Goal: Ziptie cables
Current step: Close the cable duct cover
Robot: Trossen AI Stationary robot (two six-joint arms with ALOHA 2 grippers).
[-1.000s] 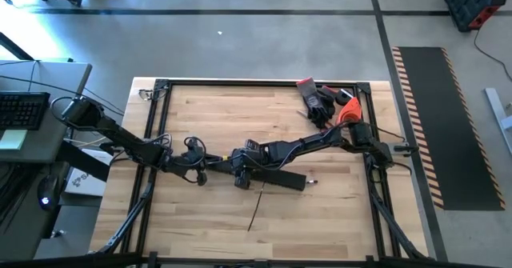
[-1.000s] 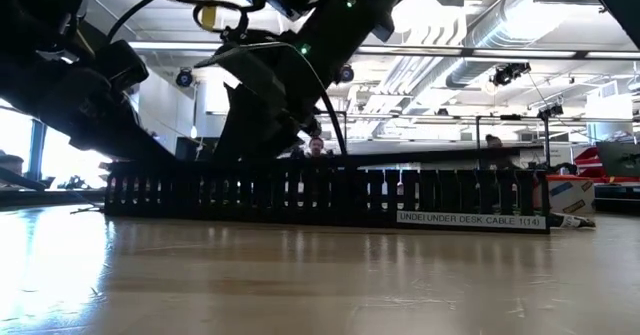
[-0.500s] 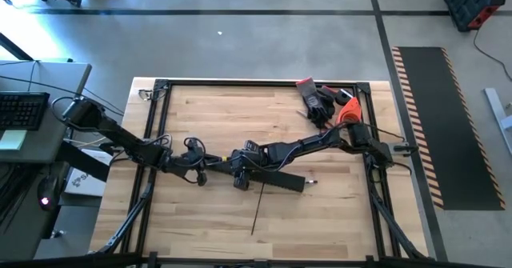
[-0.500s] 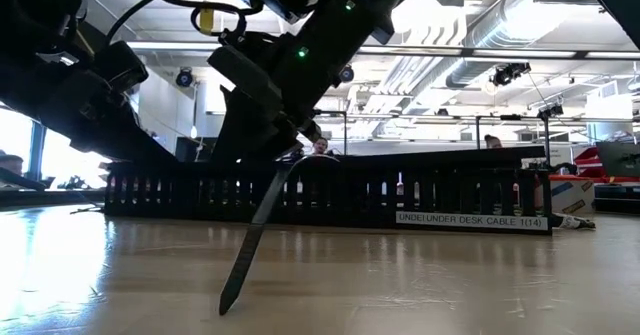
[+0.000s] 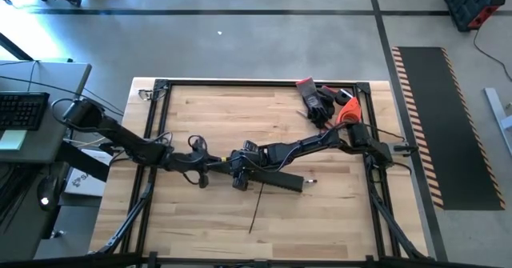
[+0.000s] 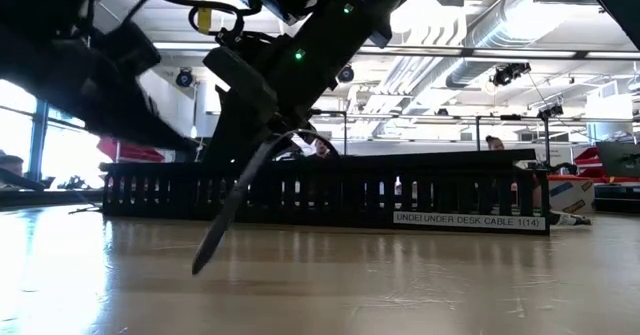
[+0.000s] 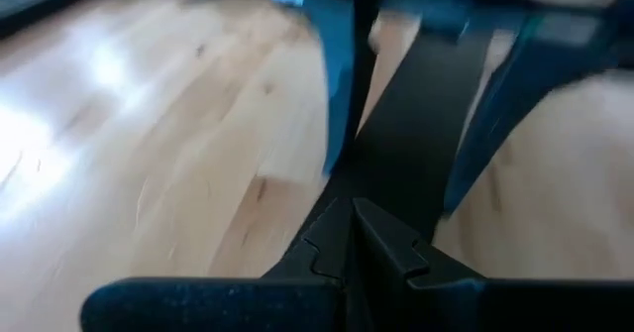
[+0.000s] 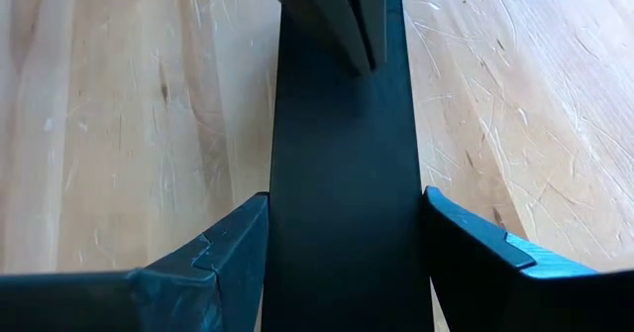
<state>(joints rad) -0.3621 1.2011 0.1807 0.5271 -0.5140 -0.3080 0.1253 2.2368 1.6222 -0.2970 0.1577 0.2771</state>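
Note:
A black slotted rail (image 5: 276, 180) lies across the table's middle and stands on its long edge in the low view (image 6: 330, 190). My right gripper (image 5: 237, 174) is at its left end, shut on it (image 8: 345, 195). My left gripper (image 5: 218, 169) comes from the left with its fingers shut (image 7: 349, 205), their tips over the rail's top just ahead of the right fingers. A black ziptie (image 5: 254, 210) sticks out from the rail toward the near edge. It slants down from under the right gripper (image 6: 228, 220), with its tip just above the wood. I can make out no thin cables in the rail. My right gripper has the rail pinched between its two fingers, one on each long side (image 8: 282, 233) near the rail's left end. The fingers lie along the rail and slant down from the table's right. The rail rests on the table. My left gripper's shut fingertips (image 8: 359, 30) lie over the rail's top. Whether they touch it or hold anything, I cannot tell.
Black gloves (image 5: 320, 100) and an orange-handled tool (image 5: 348, 112) lie at the far right corner. A black frame (image 5: 160, 84) borders the table. Bare wood lies toward the near edge and the far left.
The ziptie has swung into the low view. Half a second ago its tip touched the table; now the tip is lifted and has shifted toward the table's left. My left arm has risen and moved slightly toward the right gripper.

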